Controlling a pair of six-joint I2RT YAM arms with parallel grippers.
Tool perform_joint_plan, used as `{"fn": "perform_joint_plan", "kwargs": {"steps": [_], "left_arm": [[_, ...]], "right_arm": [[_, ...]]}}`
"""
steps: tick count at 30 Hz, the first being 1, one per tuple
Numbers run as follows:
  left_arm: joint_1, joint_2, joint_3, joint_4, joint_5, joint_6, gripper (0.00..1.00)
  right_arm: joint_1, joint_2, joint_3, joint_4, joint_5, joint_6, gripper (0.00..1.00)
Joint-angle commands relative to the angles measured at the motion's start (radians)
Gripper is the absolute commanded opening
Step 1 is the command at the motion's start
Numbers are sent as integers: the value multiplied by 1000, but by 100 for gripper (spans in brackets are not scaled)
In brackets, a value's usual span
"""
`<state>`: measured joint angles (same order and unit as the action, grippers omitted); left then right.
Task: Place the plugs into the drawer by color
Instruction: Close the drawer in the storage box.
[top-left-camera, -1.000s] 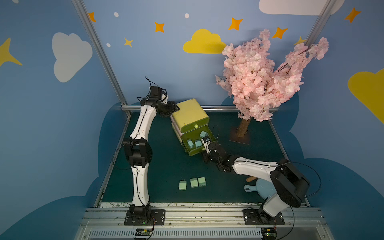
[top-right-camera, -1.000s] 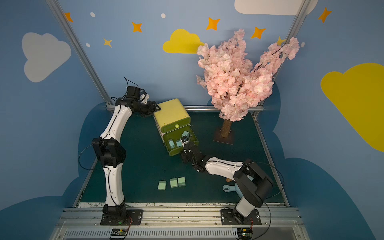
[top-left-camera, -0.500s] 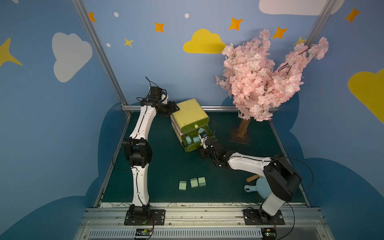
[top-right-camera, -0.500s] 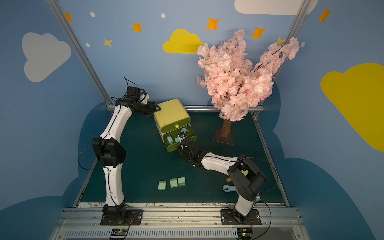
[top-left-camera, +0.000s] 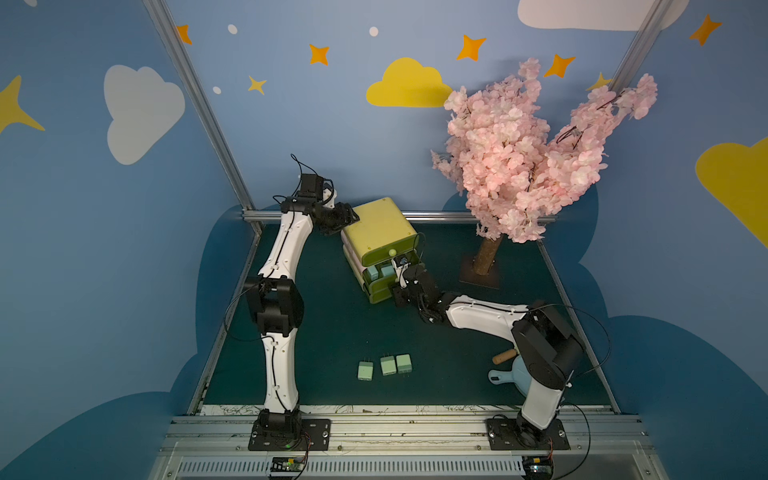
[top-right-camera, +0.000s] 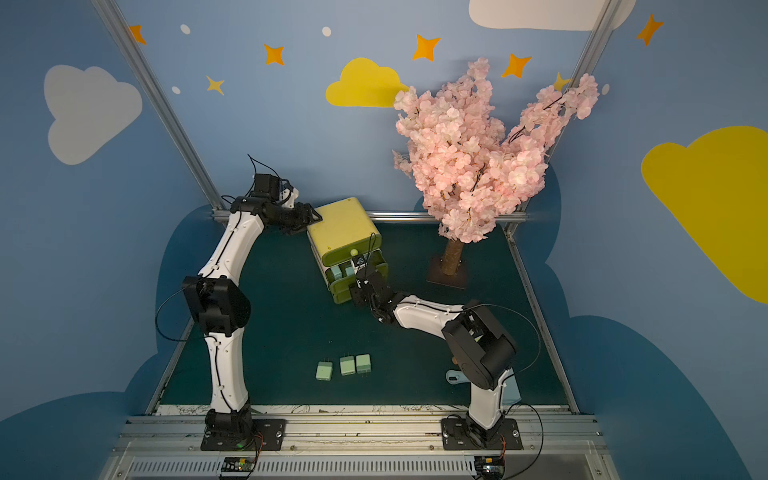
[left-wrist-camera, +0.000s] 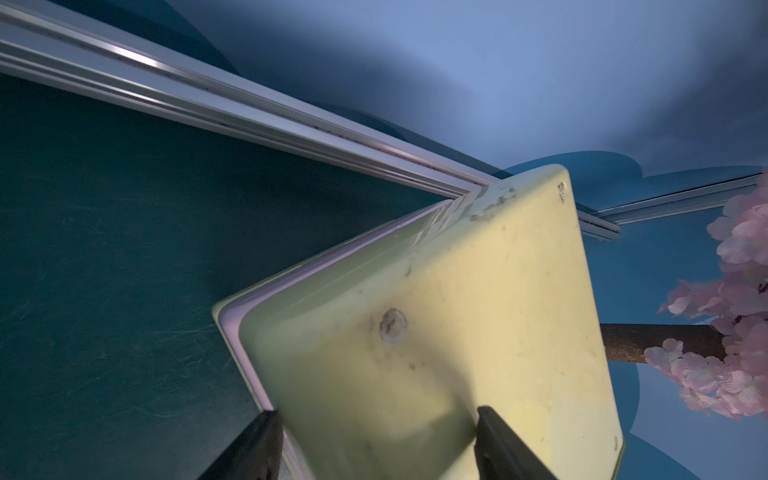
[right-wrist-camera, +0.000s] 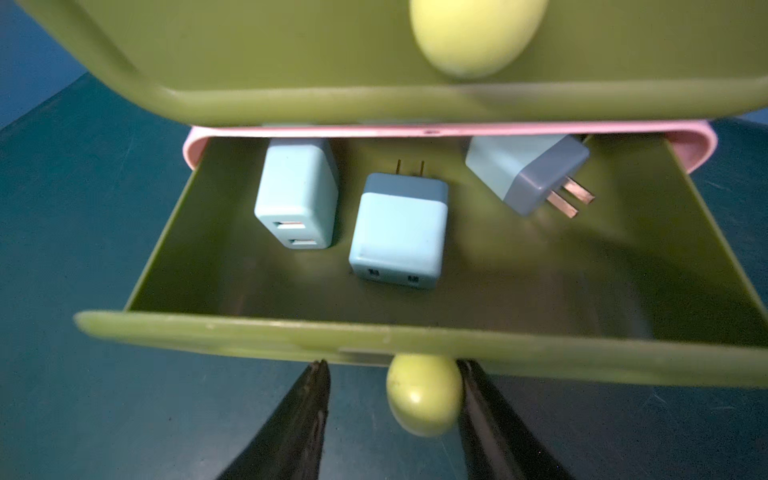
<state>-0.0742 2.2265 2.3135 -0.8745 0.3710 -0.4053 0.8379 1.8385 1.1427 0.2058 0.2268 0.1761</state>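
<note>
Scuffed smooth plastic drawer, satin blue plastic plugs with coppery metal prongs, matt tabletop

The left arm and right arm are showing rounded white shells between black joints. Thin black cables are looping behind the left gripper and right gripper, whose fingers are tapering, matte black.

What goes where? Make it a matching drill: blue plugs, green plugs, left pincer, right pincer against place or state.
Things:
1. blue plugs
2. green plugs
3. left pincer
4. right pincer

Places or states:
A. open, straddling the middle drawer's knob
B. in a row on the mat, near the front
C. clamped on the chest's top rear corner
D. inside the open middle drawer

Pairs: 1-D, 2-B, 3-C, 4-A
</note>
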Motion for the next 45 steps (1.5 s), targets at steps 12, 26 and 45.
{"fn": "perform_joint_plan", "kwargs": {"steps": [12,26,45], "left_arm": [[-15,22,-52,-90,-34,30,73],[-13,16,-57,-88,-35,31,73],[11,4,-72,-75,8,12,74]], "right_arm": [[-5,108,40,294,-5,45,53],[-5,178,130,315,-9,105,54],[-10,-34,-173,474,-136,315,57]]}}
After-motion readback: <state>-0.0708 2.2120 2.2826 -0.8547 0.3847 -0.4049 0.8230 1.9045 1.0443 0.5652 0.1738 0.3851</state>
